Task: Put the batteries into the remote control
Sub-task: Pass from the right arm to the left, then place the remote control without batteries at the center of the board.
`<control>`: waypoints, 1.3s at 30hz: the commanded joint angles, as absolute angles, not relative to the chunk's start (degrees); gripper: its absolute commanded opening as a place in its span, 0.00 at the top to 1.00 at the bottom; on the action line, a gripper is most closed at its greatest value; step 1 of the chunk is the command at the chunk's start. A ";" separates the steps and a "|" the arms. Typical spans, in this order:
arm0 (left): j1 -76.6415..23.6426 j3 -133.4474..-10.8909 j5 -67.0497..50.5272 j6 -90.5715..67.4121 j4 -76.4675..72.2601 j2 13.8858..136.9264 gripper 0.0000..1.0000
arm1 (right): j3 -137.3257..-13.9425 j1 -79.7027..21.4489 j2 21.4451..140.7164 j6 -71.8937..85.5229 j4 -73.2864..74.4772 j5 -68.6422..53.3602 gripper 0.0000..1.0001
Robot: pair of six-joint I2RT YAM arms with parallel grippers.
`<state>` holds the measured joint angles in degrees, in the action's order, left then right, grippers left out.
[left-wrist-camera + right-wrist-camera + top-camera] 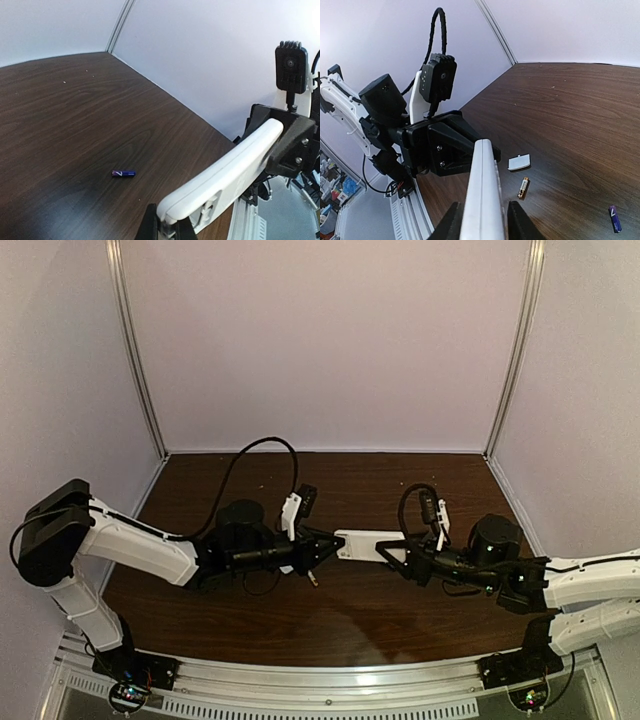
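We are looking into a robot-lab test booth.
We are seeing plain pale walls, aluminium corner rails and a dark wooden table.

I'm looking at a dark wood-grain worktop sitting inside plain pale walls, with metal corner strips running upward.

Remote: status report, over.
Left gripper, right gripper shut on remote ends. Remote held above table. Gold battery, blue battery loose on table, not loaded. Nothing in the way.
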<state>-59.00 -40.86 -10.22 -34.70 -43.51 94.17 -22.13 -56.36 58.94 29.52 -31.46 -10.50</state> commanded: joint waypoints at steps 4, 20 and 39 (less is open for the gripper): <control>-59.32 -46.02 -13.42 -27.14 -26.64 93.30 1.00 | -22.32 -56.25 51.23 28.61 -17.88 -5.13 0.03; -56.67 -74.63 -22.50 -14.52 24.16 110.63 1.00 | -19.07 -56.25 36.34 20.45 2.89 -0.26 0.00; -54.67 -94.83 -17.49 -9.03 40.40 124.43 0.63 | -20.70 -57.68 50.30 21.44 5.67 0.35 0.15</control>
